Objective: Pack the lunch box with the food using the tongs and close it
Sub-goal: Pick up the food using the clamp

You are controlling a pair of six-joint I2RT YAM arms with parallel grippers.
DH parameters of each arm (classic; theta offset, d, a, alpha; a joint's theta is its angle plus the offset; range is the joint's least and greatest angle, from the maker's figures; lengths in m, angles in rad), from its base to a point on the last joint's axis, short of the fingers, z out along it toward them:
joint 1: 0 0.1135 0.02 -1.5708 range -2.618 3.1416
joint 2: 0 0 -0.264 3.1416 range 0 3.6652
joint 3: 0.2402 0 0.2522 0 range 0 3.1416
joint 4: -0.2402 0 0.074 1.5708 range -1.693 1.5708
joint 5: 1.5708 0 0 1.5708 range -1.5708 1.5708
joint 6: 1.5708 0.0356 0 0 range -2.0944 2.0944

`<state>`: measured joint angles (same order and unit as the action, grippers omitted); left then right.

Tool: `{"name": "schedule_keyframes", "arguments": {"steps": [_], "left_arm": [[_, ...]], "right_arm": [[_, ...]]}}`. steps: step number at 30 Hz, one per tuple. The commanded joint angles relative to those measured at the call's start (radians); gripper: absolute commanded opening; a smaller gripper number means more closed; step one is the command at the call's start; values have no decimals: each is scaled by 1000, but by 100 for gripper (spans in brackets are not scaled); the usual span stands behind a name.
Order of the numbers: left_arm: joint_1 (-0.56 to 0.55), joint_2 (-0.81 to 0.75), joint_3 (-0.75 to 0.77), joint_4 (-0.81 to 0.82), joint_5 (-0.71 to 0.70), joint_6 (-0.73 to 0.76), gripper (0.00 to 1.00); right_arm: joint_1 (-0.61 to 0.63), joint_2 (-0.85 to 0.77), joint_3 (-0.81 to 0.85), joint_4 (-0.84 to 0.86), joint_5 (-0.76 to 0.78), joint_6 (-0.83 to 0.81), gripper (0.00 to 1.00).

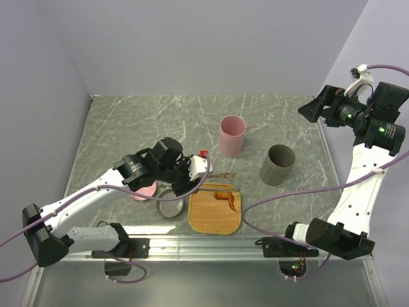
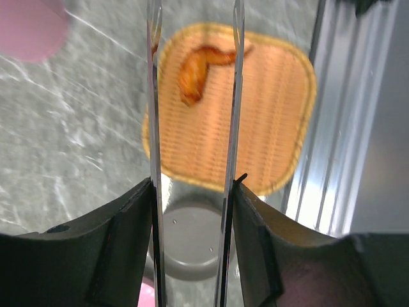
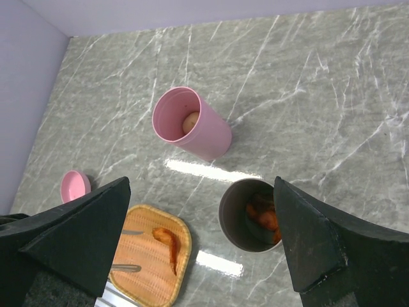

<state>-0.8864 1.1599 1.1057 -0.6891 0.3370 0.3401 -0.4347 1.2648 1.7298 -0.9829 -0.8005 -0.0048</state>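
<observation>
My left gripper (image 1: 192, 169) is part open around the tongs (image 2: 154, 128), one finger pressing on each silver arm. The arms stand apart, and their tips (image 3: 131, 267) hang over the right part of the woven tray (image 1: 215, 217). One brown-orange food piece (image 1: 227, 198) lies on the tray near the tips. The pink cup (image 3: 192, 125) holds a pale ball (image 3: 190, 121). The grey cup (image 3: 233, 214) holds orange-brown pieces (image 3: 263, 216). My right gripper (image 1: 313, 109) hangs high at the back right, open and empty.
A shallow grey dish (image 1: 170, 208) and a pink dish (image 1: 146, 190) sit under the left arm, left of the tray. The metal rail (image 1: 204, 243) runs along the near edge. Lilac walls close the left, back and right sides.
</observation>
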Motion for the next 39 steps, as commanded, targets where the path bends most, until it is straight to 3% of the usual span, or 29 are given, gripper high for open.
{"name": "schedule_keyframes", "arguments": {"steps": [1,11,24,39], "left_arm": [[26,-20,-15,-73,105,83,55],[92,37,-87,-60,65,180,55],[96,129,-98,42,0,203,55],[95,196,-110,63,26,241,52]], "right_arm": [[-2,-21,2,16,-26,-3,100],[-2,-27,-12,15,-29,-3,100],[-2,-15,4,15,-32,0,100],[-2,-8,8,20,-28,3,100]]}}
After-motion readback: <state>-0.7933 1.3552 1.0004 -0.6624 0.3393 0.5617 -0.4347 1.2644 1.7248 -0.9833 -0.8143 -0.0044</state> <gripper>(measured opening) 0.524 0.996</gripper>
